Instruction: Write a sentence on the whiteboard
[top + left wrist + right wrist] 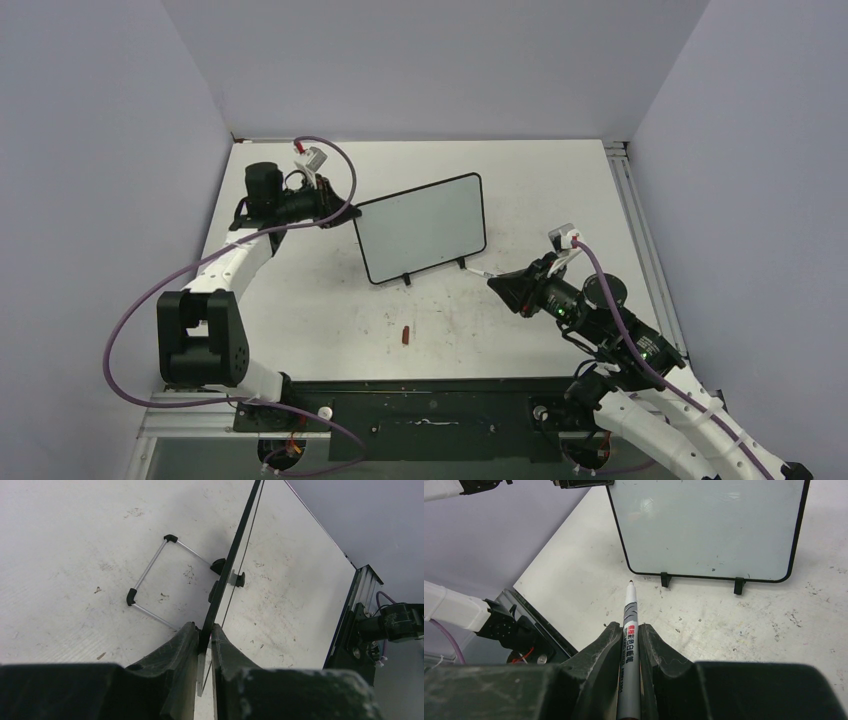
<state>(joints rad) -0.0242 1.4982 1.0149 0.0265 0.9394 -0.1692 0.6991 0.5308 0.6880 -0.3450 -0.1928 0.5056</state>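
Note:
The whiteboard (pixel 420 228) stands upright mid-table on two little black feet, and its face (pixel 709 527) is blank. No sentence shows on it. My left gripper (pixel 335 205) is shut on the board's left edge, which the left wrist view shows edge-on (pixel 235 555) between my fingers (pixel 205 630). My right gripper (pixel 505 283) is shut on a white marker (pixel 630 625), uncapped with a dark tip. The tip points at the board's lower part, a short way in front of its feet and apart from the face. The marker also shows in the top view (pixel 480 272).
A small red cap (pixel 404 334) lies on the smudged tabletop in front of the board. The board's wire stand (pixel 150 575) rests on the table behind it. An aluminium rail (pixel 630 200) runs along the table's right edge. Grey walls enclose three sides.

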